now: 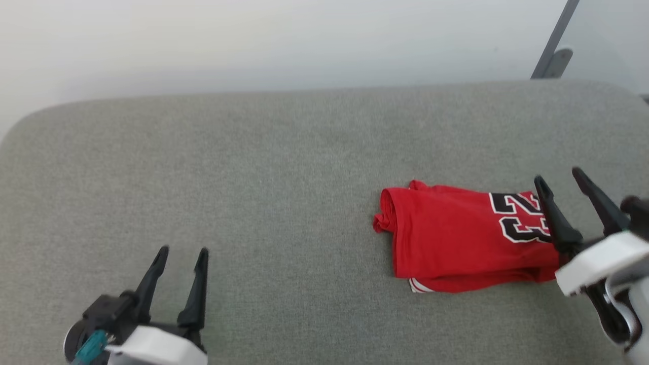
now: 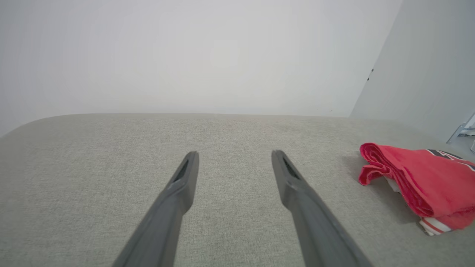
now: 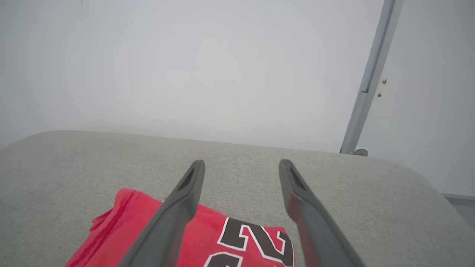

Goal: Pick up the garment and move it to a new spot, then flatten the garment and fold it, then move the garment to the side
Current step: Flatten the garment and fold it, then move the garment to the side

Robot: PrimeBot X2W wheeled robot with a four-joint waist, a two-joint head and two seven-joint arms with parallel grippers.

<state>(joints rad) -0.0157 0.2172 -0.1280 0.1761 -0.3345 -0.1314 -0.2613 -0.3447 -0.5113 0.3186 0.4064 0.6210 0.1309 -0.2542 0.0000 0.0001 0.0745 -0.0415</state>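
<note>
— Where is the garment (image 1: 446, 238)?

— Folded into a compact red rectangle on the right half of the grey fabric-covered tabletop (image 1: 253, 177). The black, white-outlined number (image 1: 519, 215) faces up near its right end. A strip of white-and-red striped trim (image 1: 421, 285) peeks out at the near edge, and the left end bunches into a soft roll.

— And the right gripper (image 1: 557, 174)?

— It is at the jersey's right end, fingers spread wide with nothing between them. In the head view one finger crosses the number. The right wrist view has the jersey (image 3: 111, 241) below and behind the fingers, but I cannot tell whether either finger touches the cloth.

— The left gripper (image 1: 183, 249)?

— Well apart from the jersey, over bare tabletop at the near left. Its fingers are spread too and hold nothing. From the left wrist view, the garment (image 2: 419, 178) lies off to the right.
</note>
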